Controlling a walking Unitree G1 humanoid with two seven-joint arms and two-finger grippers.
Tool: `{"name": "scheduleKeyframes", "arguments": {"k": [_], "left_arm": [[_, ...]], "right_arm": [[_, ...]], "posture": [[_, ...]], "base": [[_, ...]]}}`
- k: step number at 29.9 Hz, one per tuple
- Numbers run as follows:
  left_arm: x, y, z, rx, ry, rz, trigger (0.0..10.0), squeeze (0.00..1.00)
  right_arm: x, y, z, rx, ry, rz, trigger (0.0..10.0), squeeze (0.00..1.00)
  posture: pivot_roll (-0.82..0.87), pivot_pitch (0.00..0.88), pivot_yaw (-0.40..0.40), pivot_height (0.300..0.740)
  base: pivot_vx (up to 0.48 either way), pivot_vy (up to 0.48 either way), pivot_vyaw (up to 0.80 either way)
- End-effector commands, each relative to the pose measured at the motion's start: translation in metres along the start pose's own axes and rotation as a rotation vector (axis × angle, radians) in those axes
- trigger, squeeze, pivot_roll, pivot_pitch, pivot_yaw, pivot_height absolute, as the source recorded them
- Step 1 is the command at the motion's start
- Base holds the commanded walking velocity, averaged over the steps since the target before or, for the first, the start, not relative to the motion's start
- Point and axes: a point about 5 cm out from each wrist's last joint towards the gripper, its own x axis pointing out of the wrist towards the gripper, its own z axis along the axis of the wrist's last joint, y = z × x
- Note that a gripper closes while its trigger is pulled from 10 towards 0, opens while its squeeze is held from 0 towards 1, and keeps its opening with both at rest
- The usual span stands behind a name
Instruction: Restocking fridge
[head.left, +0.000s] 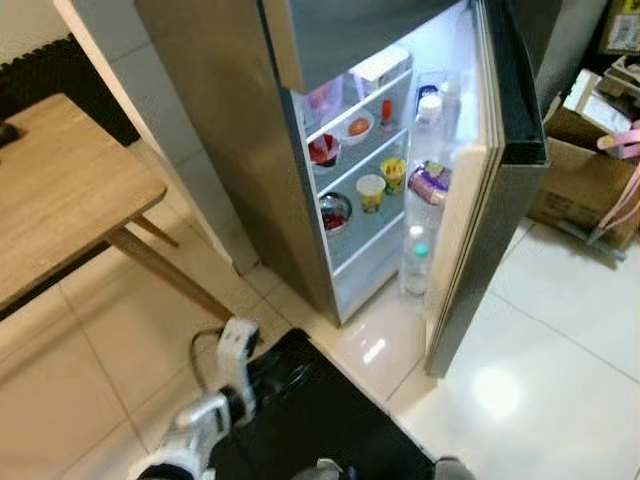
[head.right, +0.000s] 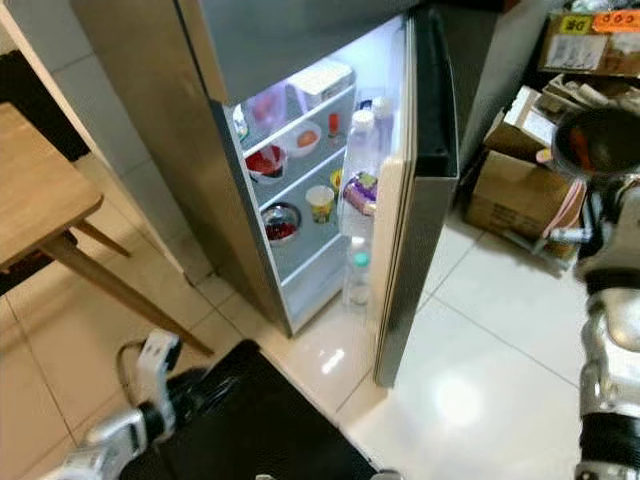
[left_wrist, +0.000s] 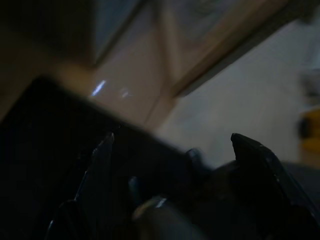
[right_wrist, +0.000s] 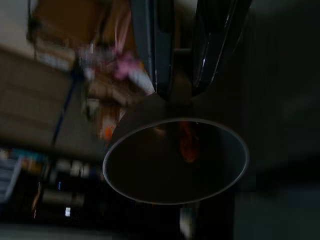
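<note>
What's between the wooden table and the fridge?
Bare tiled floor and a white wall lie between the table and the fridge, per the left eye view.

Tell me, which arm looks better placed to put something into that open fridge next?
Probably the right. Its gripper is raised beside the open fridge door, pinching the handle of a dark pan. The left gripper hangs low, empty and open.

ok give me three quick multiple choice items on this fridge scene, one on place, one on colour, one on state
1. The wooden table stands where?
A. robot's left of the fridge
B. behind the cardboard boxes
C. inside the fridge

2. The fridge door's outer face is?
A. red
B. silver-grey
C. green

3. The right claw is?
A. open, empty
B. shut on a pan
C. shut on a bottle

Answers:
1. A, wooden table lies left of the fridge.
2. B, fridge door looks silver-grey.
3. B, right claw pinches the pan handle.
</note>
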Motion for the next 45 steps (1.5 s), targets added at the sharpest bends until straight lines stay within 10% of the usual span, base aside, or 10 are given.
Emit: {"name": "scheduleKeyframes", "arguments": {"k": [1,8,13,25,38,45], "left_arm": [[-0.017,0.016,-0.016,-0.018,0.050,0.110,10.0,0.00],[-0.044,0.032,-0.046,-0.098,0.122,0.306,10.0,0.00],[-0.053,0.032,-0.064,-0.150,0.152,0.377,10.0,0.00],[-0.060,0.032,-0.076,-0.185,0.172,0.434,10.0,0.00],[-0.063,0.028,-0.084,-0.216,0.174,0.452,10.0,0.00],[-0.064,0.025,-0.090,-0.230,0.178,0.450,10.0,0.00]], "right_arm": [[0.009,0.007,0.012,0.034,-0.019,0.060,10.0,0.00],[0.037,0.038,0.071,0.144,-0.181,0.307,10.0,0.00],[0.032,0.100,0.112,0.261,-0.250,0.690,10.0,0.00],[0.000,0.172,0.118,0.395,-0.012,1.027,10.0,0.00],[-0.032,0.220,0.033,0.427,0.443,0.824,10.0,0.00],[-0.011,0.195,0.015,0.377,0.416,0.519,10.0,0.00]], "posture": [[-0.22,0.102,0.095,0.740],[-0.22,0.083,0.074,0.740],[-0.22,0.071,0.061,0.740],[-0.22,0.065,0.048,0.740],[-0.18,0.052,0.032,0.740],[-0.17,0.037,0.036,0.740]], "base": [[0.000,0.000,0.00],[0.000,0.000,0.00],[0.000,0.000,0.00],[0.000,0.000,0.00],[0.000,0.000,0.00],[0.000,0.000,0.00]]}}
